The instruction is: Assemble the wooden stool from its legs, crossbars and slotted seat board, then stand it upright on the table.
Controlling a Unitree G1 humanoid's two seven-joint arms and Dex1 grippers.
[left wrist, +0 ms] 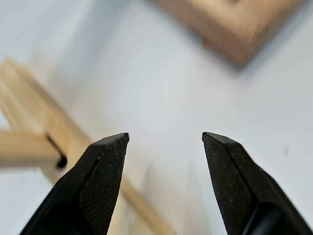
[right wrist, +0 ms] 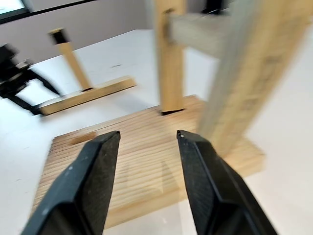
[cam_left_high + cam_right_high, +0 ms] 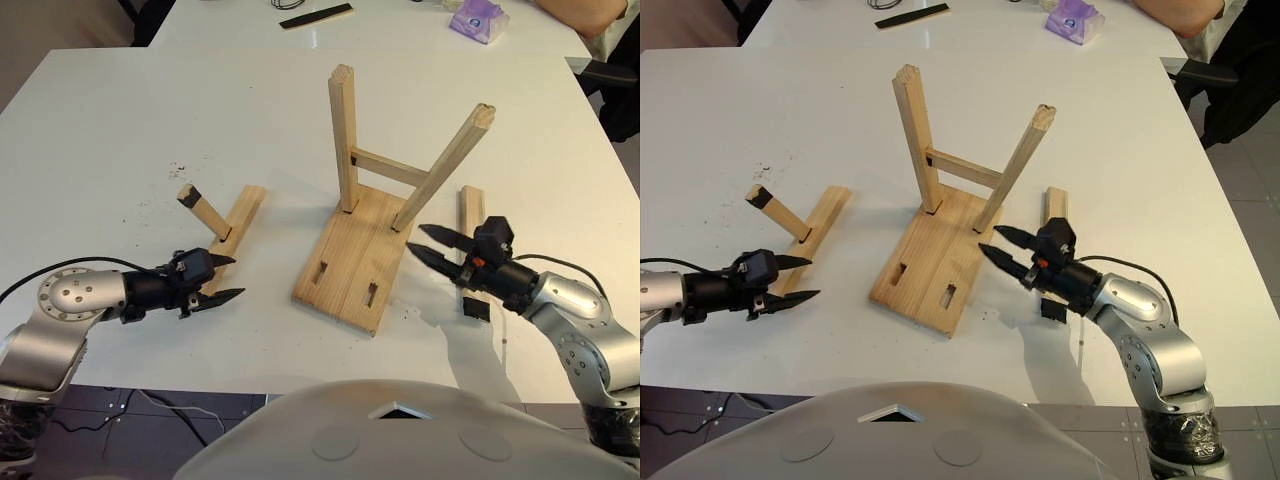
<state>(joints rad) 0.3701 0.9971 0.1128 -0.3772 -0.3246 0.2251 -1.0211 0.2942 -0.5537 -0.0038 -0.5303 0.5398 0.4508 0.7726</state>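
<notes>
Seat board lies flat — two legs, one crossbar fitted, two slots bare; left gripper, right gripper released.

Setting: a laboratory-type workroom. The plain white surface adjoined a second white surface at 12 o'clock, which bore a black strip and a purple packet. An office chair stood at 2 o'clock, and loose cables lay on the floor at 7 o'clock.
</notes>
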